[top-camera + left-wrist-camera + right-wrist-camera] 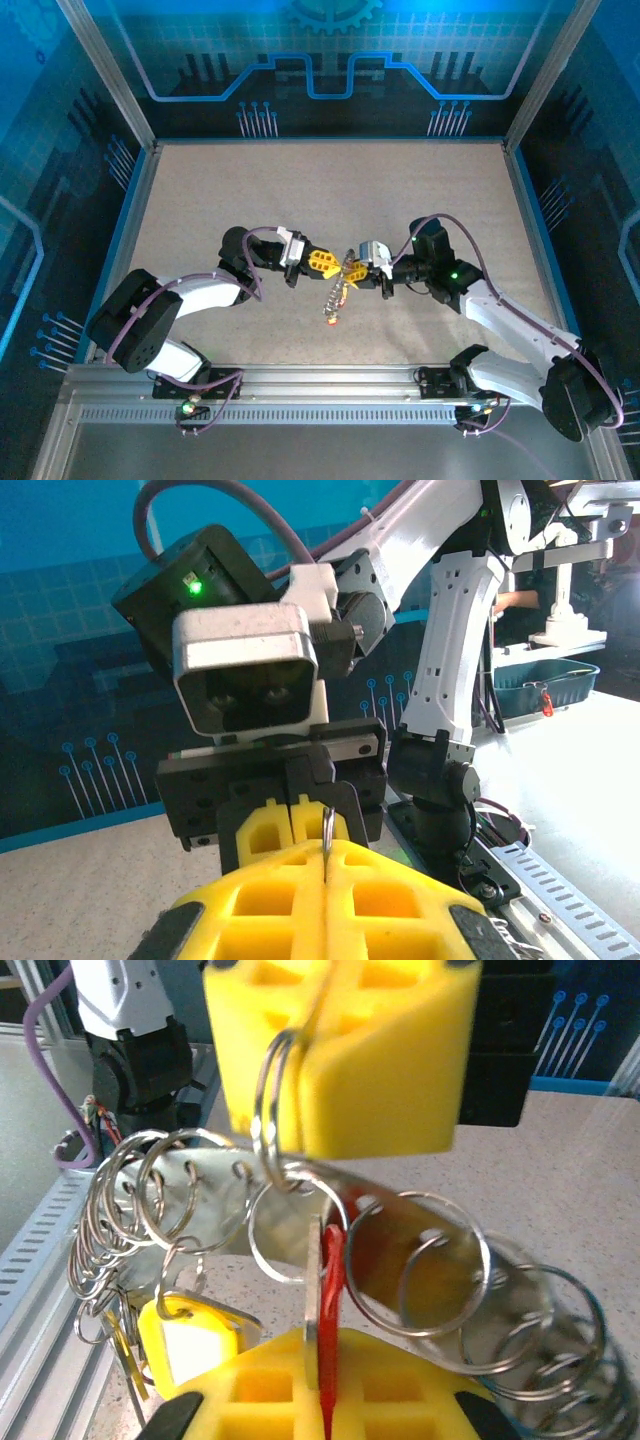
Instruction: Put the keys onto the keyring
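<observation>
Both grippers meet nose to nose above the middle of the table. My left gripper (328,263) (325,858) is shut on the keyring (326,832), a thin silver ring seen edge-on between its yellow fingers. In the right wrist view that keyring (267,1100) hangs from the left gripper (330,1020). My right gripper (358,270) (322,1358) is shut on a red-headed key (331,1280), whose silver blade stands upright at the keyring's lower edge. A yellow-headed key (190,1338) dangles lower left.
A flat grey metal strip with holes (300,1195) hangs below the keyring and carries several more wire rings (415,1260). This bunch droops toward the table (333,300). Speckled tabletop (320,190) lies all round. An aluminium rail (320,385) runs along the near edge.
</observation>
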You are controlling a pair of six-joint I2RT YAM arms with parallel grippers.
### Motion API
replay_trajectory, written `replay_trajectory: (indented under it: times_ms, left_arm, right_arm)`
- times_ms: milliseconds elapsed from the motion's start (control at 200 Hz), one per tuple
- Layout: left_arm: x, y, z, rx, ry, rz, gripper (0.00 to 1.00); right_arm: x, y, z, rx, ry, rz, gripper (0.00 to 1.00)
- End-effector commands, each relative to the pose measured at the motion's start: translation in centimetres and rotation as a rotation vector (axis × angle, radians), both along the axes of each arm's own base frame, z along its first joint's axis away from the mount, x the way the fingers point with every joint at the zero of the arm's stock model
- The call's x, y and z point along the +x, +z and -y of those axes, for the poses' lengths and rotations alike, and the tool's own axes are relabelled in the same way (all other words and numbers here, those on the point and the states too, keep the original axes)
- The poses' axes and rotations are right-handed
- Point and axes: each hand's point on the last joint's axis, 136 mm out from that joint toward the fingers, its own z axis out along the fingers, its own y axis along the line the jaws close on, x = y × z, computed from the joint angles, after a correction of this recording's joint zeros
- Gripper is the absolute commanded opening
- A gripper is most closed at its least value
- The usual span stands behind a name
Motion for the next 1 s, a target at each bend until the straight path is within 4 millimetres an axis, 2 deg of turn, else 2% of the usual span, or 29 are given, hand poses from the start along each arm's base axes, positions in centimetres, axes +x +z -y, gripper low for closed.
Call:
replay_trajectory:
  times_ms: [0,335,405,425,540,795,996]
  left_arm:
    - [-0.2,1.0,-0.5,-0.043,0.028,0.076,0.0]
    - [0.6,0.0,-1.1,-0.042,0.102,0.068,0.0]
    - [1.0,-0.5,-1.1,-0.037,0.121,0.064,0.0]
    - [1.2,-0.6,-1.2,-0.036,0.128,0.062,0.0]
    - [1.9,-2.0,-1.2,-0.018,0.166,0.039,0.0]
    - [2.7,-4.6,-1.0,0.021,0.198,0.009,0.0]
    - [5.5,-5.2,-2.2,0.02,0.334,-0.051,0.0]
  right_arm:
    - [0.8,1.7,0.5,-0.027,-0.053,0.018,0.0]
    - [1.4,2.0,1.5,-0.173,-0.11,0.019,0.0]
    - [1.4,1.3,1.6,-0.219,-0.12,0.022,0.0]
    - [1.7,2.3,1.5,-0.218,-0.127,0.049,0.0]
    - [2.4,2.2,1.4,-0.293,-0.162,0.097,0.0]
    - [4.4,1.4,1.2,-0.611,-0.192,0.243,0.0]
    - [5.9,2.0,1.5,-0.822,-0.187,0.414,0.0]
